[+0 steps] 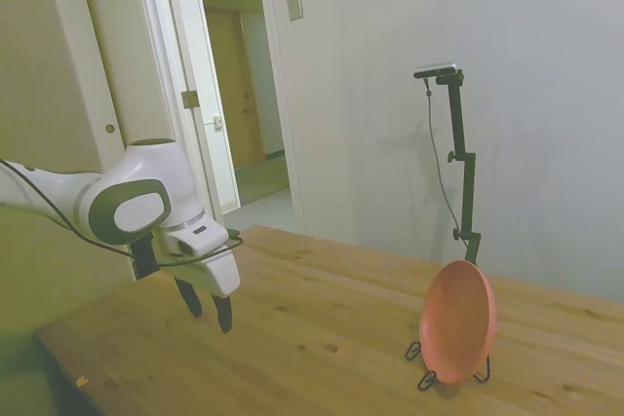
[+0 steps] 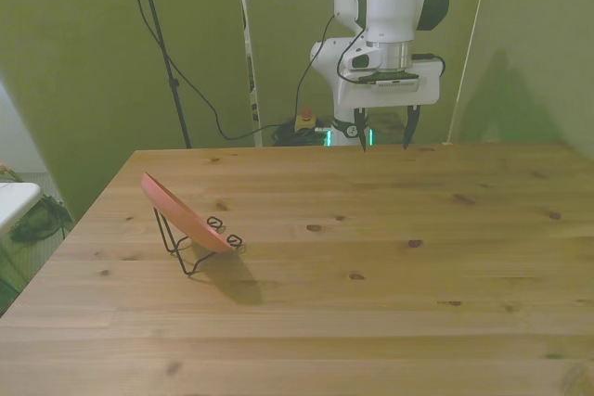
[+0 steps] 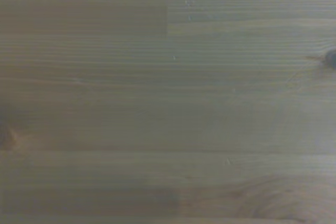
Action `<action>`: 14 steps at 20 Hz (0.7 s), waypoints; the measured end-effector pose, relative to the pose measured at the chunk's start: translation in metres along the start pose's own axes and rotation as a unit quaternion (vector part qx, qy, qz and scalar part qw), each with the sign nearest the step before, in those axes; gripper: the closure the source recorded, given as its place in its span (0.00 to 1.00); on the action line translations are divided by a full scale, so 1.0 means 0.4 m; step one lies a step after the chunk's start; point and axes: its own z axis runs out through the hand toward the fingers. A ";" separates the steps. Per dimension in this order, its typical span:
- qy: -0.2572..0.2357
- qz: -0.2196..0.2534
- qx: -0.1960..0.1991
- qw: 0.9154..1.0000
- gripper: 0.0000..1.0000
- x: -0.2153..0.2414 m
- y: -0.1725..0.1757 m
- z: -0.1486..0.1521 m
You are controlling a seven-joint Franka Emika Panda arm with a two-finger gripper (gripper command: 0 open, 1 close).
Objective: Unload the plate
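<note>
Bare wooden table, pink plate tilted on wire stand, pincer wide open, empty, well apart.

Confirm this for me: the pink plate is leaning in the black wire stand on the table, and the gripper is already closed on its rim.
Not quite. The plate does lean in the wire stand on the table, but the gripper is not on it. The front view shows it open, empty and well away from the plate, above the table's far edge.
</note>
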 end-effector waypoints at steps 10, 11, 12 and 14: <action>0.071 0.062 -0.035 0.995 0.00 0.255 0.244 -0.128; 0.081 0.069 -0.037 0.994 0.00 0.284 0.269 -0.148; 0.091 0.076 -0.039 0.992 0.00 0.316 0.293 -0.169; 0.108 0.094 -0.039 0.989 0.00 0.390 0.325 -0.207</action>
